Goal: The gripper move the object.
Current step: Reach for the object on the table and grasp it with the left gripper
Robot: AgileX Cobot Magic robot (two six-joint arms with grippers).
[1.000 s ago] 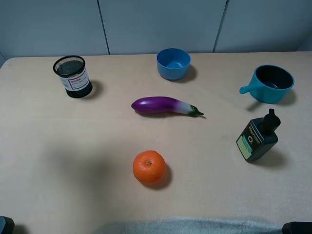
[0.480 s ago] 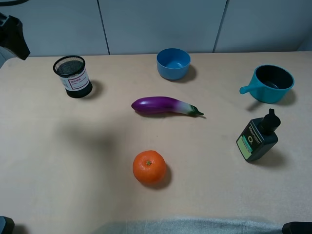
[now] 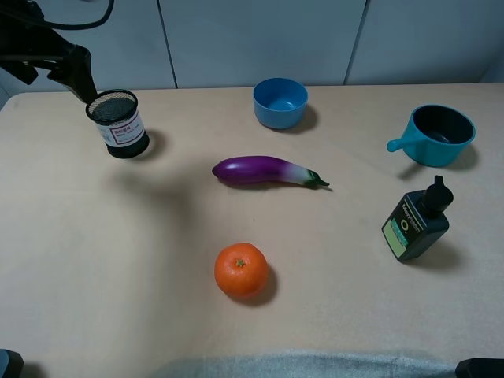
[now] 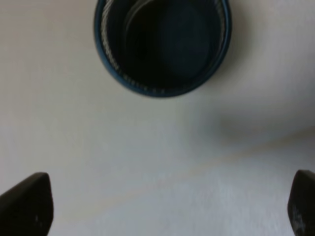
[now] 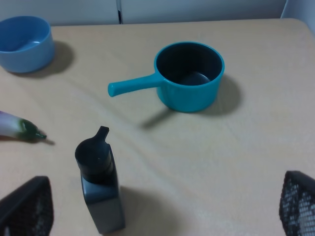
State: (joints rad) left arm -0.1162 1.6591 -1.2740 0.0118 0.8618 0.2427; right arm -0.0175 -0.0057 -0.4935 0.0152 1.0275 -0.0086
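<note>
The black wire-mesh cup point(image 3: 117, 124), with a white pink-bordered label, stands upright at the table's far left. My left gripper point(image 3: 75, 75), a bulky black housing with a looping cable, hangs just behind and left of the cup's rim, apart from it. In the left wrist view the cup point(image 4: 162, 44) shows from above, ahead of my open, empty left gripper point(image 4: 166, 204). My right gripper point(image 5: 162, 206) is open and empty, back from the dark bottle.
A purple eggplant point(image 3: 266, 171) lies mid-table, with an orange point(image 3: 241, 270) in front of it. A blue bowl point(image 3: 280, 102) stands at the back. A teal handled cup point(image 3: 437, 135) and a dark bottle point(image 3: 416, 223) are on the right.
My left arm has come in from the upper left and moved right and down, close to the mesh cup. The objects have not moved.
</note>
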